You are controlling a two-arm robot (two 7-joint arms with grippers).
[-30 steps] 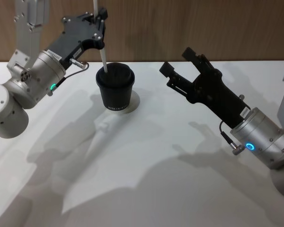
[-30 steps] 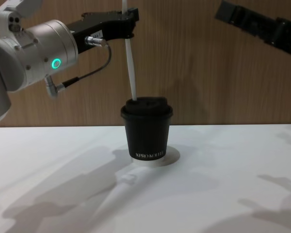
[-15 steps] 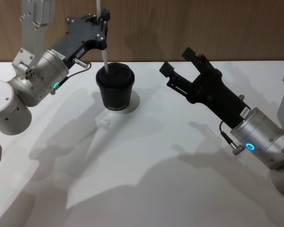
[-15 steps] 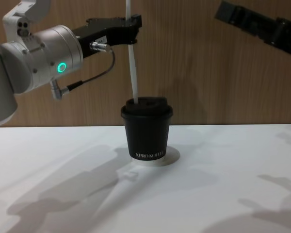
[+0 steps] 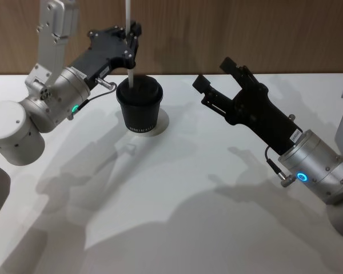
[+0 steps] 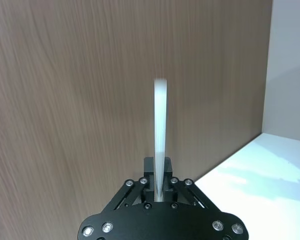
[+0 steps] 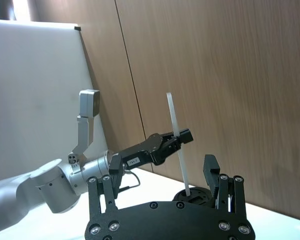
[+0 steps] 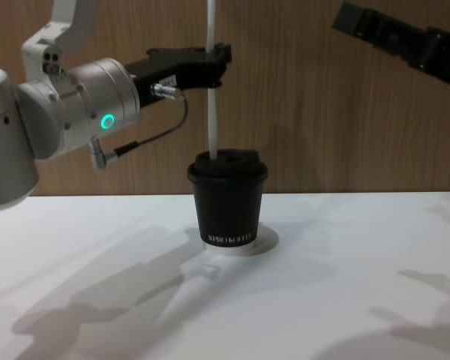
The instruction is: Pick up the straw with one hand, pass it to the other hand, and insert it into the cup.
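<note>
The thin straight white straw [image 8: 211,90] stands nearly upright, its lower end meeting the domed lid of the cup at the lid's left side, its upper part running out past the top of the chest view. Whether the tip has entered the lid's opening or merely rests on it cannot be told. The small black paper coffee cup with a black domed plastic lid [image 8: 227,196] stands upright on the white table [image 8: 345,285], small white lettering on its wall and a pale rim at its foot.

The left gripper [image 8: 214,66], black with two fingers, is clamped on the straw well above the lid, the straw pinched between its fingertips. In the left wrist view the straw [image 6: 160,145] rises straight from between the closed fingers [image 6: 166,187] against the brown wood wall [image 6: 65,100]. Behind the fingers the arm slopes back and down to the robot's left: a silver-grey cylindrical wrist [image 8: 90,105] with a green glowing ring, a thin dark cable [image 8: 146,139] looping beneath it, then a large rounded joint at the view's edge. From the head view the same gripper [image 5: 130,44] reaches in over the cup [image 5: 139,105] from the left.

The right gripper [image 5: 214,85], black and blocky on its own silver wrist with a blue-lit ring, hovers above the table to the right of the cup and well apart from it. Its fingers are spread wide with nothing between them, and the forearm slants down toward the lower right corner.
</note>
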